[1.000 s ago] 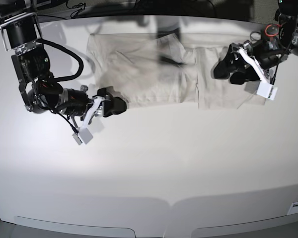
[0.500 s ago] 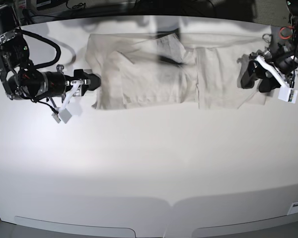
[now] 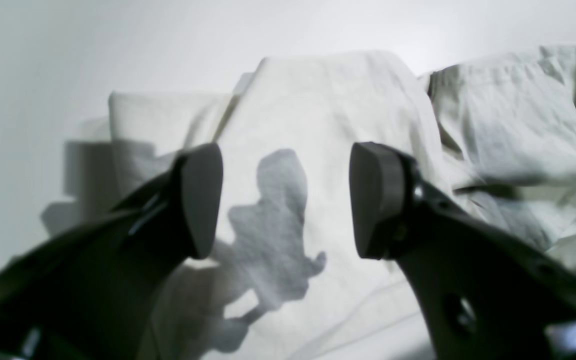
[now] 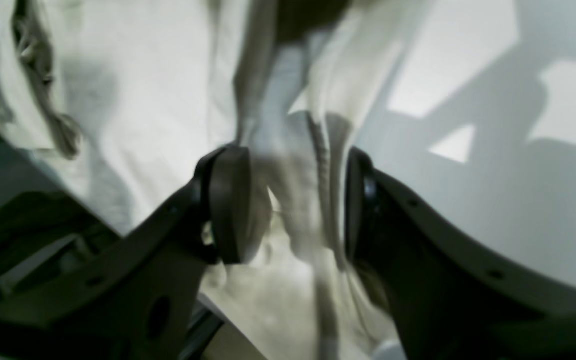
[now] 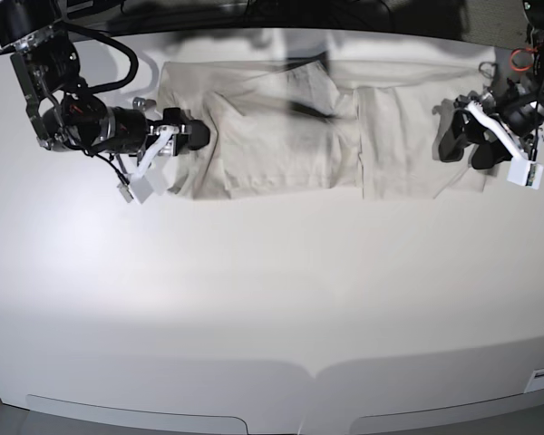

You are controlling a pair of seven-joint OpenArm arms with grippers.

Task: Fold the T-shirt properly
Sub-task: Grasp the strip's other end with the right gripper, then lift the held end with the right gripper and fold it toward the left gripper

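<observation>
On the base view's left I have the right gripper (image 5: 198, 136) with jaws parted around a fold of the shirt (image 5: 281, 136), which lies across the table's (image 5: 272, 299) far side; the left gripper (image 5: 446, 140) hangs open at its right end

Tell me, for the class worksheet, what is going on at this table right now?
A two-armed robot is folding a pale grey-beige cotton T-shirt, which lies partly folded at the far side of the white table. The right gripper has cloth bunched between its fingers at one end of the shirt. The left gripper is open at the other end, gripping nothing.
</observation>
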